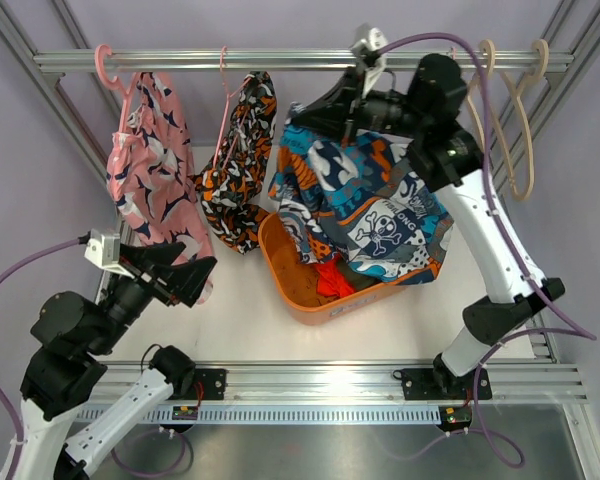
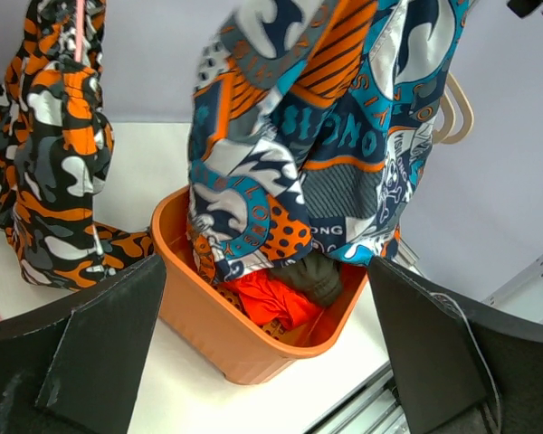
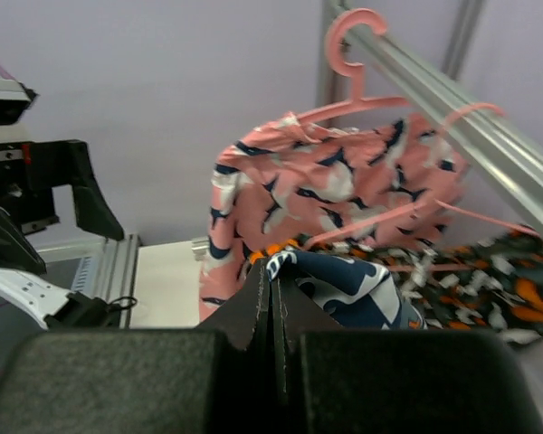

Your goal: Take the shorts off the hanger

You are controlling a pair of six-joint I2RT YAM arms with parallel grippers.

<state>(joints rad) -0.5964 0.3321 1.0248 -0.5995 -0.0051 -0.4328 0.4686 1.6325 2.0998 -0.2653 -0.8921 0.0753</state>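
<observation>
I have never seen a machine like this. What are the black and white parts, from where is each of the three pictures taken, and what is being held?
These are two robot arms bolted at the near edge of a table. One picture looks down from above and behind them; the other two come from cameras on each wrist.

A metal rail runs across the back. On it hang pink shorts on a pink hanger and orange camouflage shorts; two bare hangers hang at the right.

On the table stands an orange basket with red and dark cloth inside.

The right gripper is shut on the blue printed shorts, which hang down into the basket. The left gripper is open and holds nothing.
</observation>
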